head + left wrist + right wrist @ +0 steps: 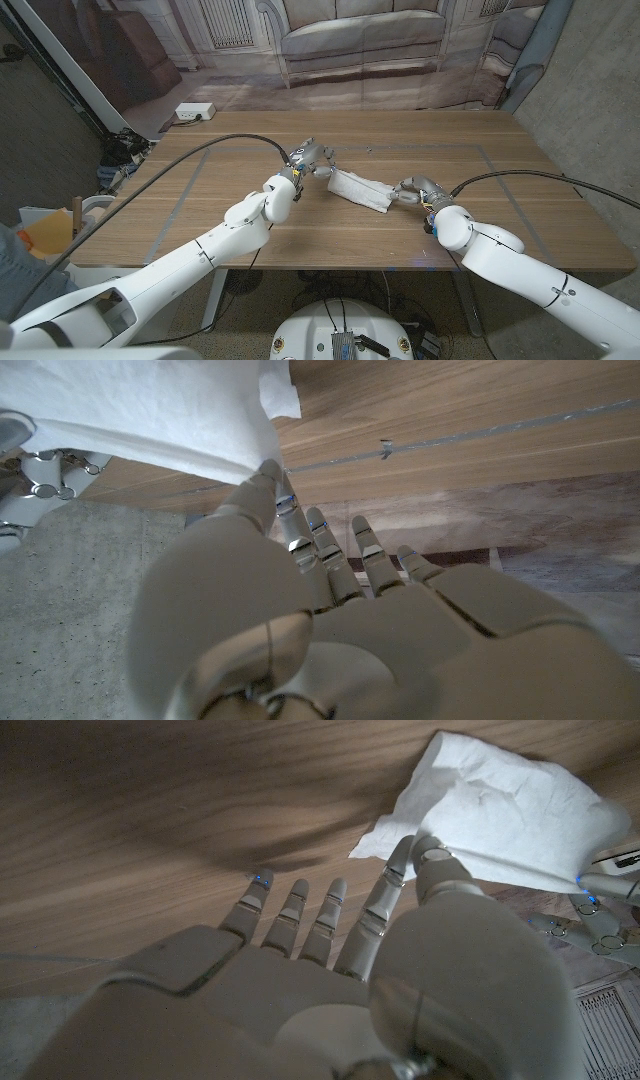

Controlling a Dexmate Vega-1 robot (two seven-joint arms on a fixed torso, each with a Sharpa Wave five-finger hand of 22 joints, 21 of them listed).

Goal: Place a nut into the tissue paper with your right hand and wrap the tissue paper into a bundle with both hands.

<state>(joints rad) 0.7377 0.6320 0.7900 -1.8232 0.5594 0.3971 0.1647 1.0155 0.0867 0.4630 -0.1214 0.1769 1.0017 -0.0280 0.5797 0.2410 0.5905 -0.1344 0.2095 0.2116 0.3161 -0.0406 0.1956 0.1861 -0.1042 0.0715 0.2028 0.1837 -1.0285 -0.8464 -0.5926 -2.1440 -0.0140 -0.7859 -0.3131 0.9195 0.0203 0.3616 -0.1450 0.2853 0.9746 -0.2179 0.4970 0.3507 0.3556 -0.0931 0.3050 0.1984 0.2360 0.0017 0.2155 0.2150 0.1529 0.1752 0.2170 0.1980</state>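
Note:
The white tissue paper (pixel 360 190) lies folded into a long strip near the middle of the wooden table (pixel 230 240), stretched between my two hands. My left hand (pixel 312 158) pinches its far left end; in the left wrist view the tissue paper (pixel 150 410) meets the thumb and a finger of my left hand (pixel 330 620). My right hand (pixel 412 190) pinches the near right end; in the right wrist view my right hand (pixel 330 980) has thumb and finger closed on a corner of the tissue paper (pixel 510 810). Whatever lies inside the fold is hidden.
A white power strip (pixel 195 111) sits at the table's back left corner. Thin tape lines (pixel 480 150) mark a rectangle on the tabletop. Black cables (pixel 200 152) run along both arms. Bare wood lies in front of and behind the tissue.

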